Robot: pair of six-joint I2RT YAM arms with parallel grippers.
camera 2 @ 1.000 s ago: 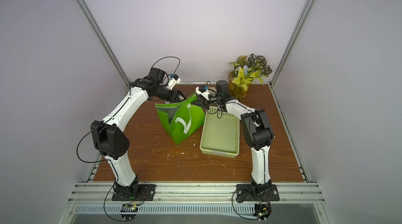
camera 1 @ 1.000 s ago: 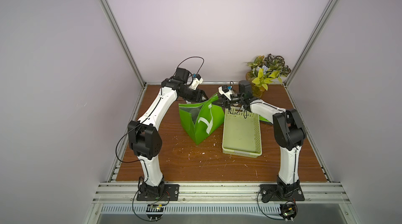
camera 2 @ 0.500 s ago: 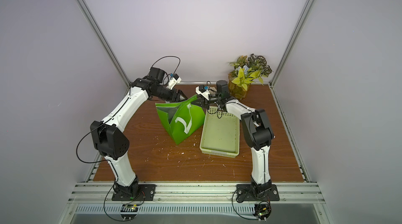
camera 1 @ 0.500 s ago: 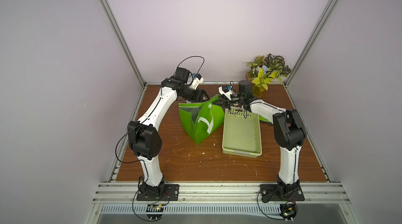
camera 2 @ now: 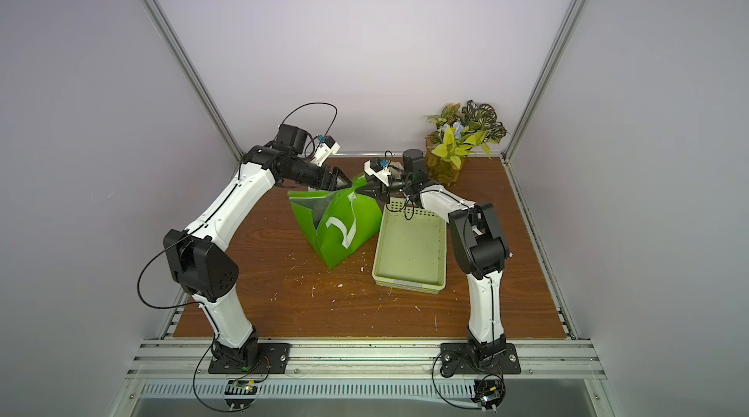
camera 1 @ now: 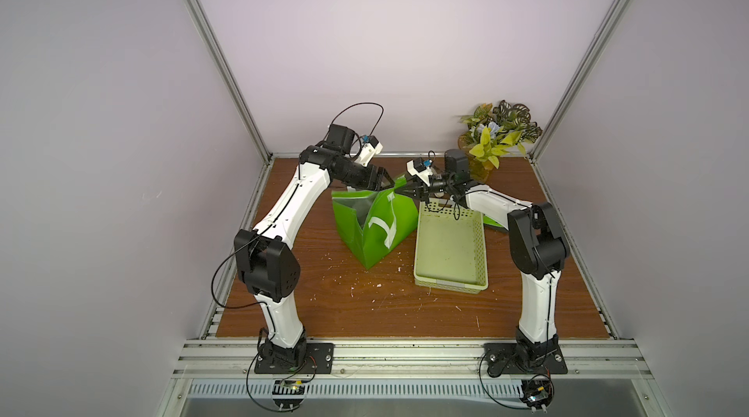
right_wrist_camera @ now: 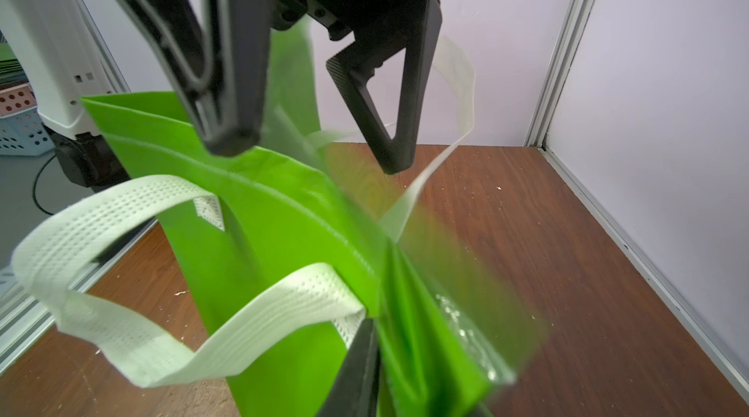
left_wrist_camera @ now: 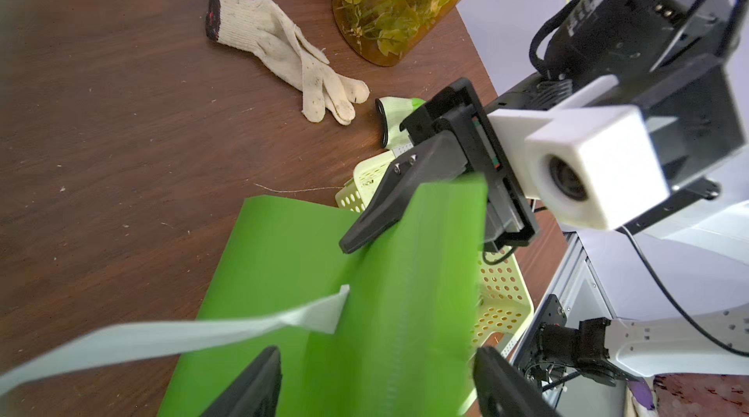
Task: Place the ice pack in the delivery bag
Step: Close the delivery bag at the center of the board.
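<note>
The bright green delivery bag (camera 1: 375,228) stands open on the wooden table, its silver lining (camera 1: 360,208) showing, in both top views (camera 2: 336,228). My right gripper (camera 1: 399,191) is shut on the bag's far rim; in the right wrist view its jaws (right_wrist_camera: 389,370) pinch green fabric beside a white strap (right_wrist_camera: 121,232). My left gripper (camera 1: 387,182) hangs open just above the same rim. In the left wrist view its fingers (left_wrist_camera: 259,382) stand wide apart, with the bag's flap (left_wrist_camera: 405,273) between them. The ice pack is out of view.
A pale green perforated basket (camera 1: 450,279) lies right of the bag, touching it. A potted plant (camera 1: 498,139) stands at the back right corner. A cream work glove (left_wrist_camera: 283,46) lies behind the bag. White crumbs dot the wooden table (camera 1: 364,305).
My left gripper's jaws have spread a little wider. The arms, bag and basket have barely shifted in the top views.
</note>
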